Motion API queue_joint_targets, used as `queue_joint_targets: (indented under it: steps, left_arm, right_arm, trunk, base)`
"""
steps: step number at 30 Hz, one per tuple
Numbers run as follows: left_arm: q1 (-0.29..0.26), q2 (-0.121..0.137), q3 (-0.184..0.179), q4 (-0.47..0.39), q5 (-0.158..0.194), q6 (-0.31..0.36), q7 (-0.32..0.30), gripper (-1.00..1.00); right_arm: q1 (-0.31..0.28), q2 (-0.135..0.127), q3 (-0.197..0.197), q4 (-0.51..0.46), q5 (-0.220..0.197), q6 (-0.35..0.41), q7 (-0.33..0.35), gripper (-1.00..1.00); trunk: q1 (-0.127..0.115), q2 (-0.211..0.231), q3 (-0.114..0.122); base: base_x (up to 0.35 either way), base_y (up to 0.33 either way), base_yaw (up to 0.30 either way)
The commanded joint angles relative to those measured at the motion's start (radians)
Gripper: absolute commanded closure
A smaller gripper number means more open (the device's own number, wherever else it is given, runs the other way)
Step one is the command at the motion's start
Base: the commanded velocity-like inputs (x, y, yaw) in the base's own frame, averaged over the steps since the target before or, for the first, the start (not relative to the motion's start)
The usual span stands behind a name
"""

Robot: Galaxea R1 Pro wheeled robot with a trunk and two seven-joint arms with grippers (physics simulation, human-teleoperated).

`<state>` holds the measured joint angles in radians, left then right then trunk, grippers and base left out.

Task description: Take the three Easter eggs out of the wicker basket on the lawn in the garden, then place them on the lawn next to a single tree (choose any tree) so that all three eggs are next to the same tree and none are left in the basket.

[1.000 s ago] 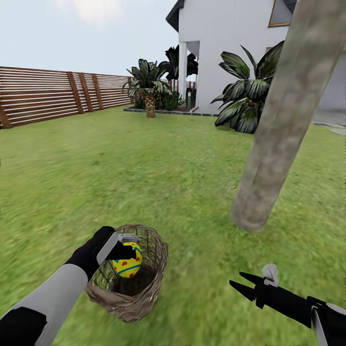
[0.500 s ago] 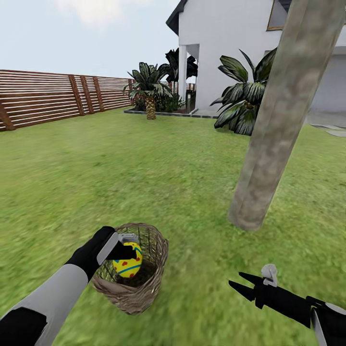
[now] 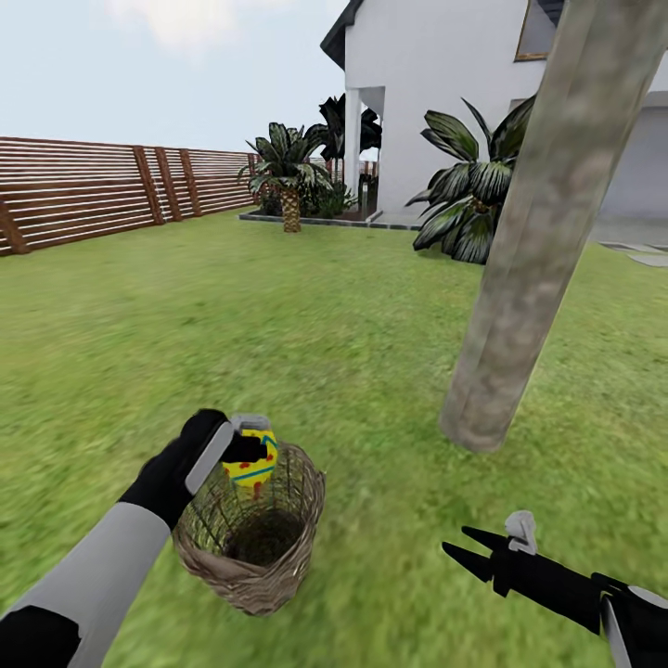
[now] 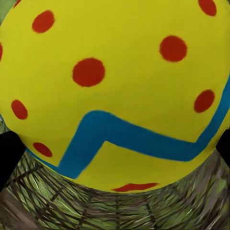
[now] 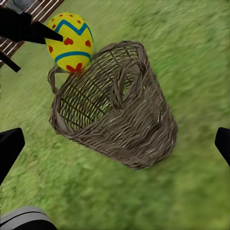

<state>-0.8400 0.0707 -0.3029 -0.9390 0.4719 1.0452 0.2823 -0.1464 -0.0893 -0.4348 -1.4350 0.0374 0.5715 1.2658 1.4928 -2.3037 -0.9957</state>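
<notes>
Left tool [image 3: 249,452]: lower left of the head view, closed on the Easter egg [image 3: 252,461], held just above the rim of the wicker basket [image 3: 278,557].
Right tool [image 3: 461,545]: lower right, fingers spread, holds nothing.
Open room: bare lawn [image 3: 371,371] between basket and tree [image 3: 529,278].

Left arm [image 3: 102,566]: light grey forearm casing between black sections at elbow and wrist, ending in a black gripper housing with a pale grey side plate. Right arm [image 3: 594,594]: slim black link with a grey-white cuff, carrying two pointed black fingers [image 3: 468,547] and a small grey-white fitting on top.
</notes>
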Motion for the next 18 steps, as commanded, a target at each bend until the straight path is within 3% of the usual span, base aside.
queue_joint_targets:
  steps: [1, 6, 10, 13, 18]
  left_arm:
    - [0.000, 0.002, -0.004, -0.006, 0.011, 0.002, 0.011, 1.00]
    - [0.004, 0.005, -0.004, -0.063, 0.011, 0.002, 0.013, 1.00]
    - [0.016, 0.007, -0.003, -0.210, 0.010, 0.002, 0.014, 1.00]
    - [0.025, 0.008, -0.004, -0.271, 0.010, 0.002, 0.015, 1.00]
    - [0.027, 0.008, -0.005, -0.303, 0.010, 0.002, 0.075, 1.00]
  right_arm:
    - [-0.001, 0.000, -0.001, -0.001, 0.004, 0.008, 0.006, -1.00]
    - [-0.001, 0.000, 0.000, 0.009, 0.005, 0.008, 0.006, -1.00]
    - [-0.001, 0.000, -0.002, 0.013, 0.003, 0.007, 0.006, -1.00]
    - [-0.001, 0.000, -0.006, 0.013, -0.001, 0.007, 0.006, -1.00]
    - [-0.001, 0.000, -0.007, 0.013, -0.003, 0.007, 0.006, -1.00]
  trunk:
    - [-0.004, 0.007, 0.002]
    - [-0.023, 0.042, 0.018]
    - [-0.039, 0.070, 0.030]
    - [-0.050, 0.091, 0.040]
    - [-0.069, 0.126, 0.057]
  base:
    - [0.000, 0.000, 0.000]
    - [0.000, 0.000, 0.000]
    - [0.000, 0.000, 0.000]
    - [0.000, 0.000, 0.000]
    - [0.000, 0.000, -0.068]
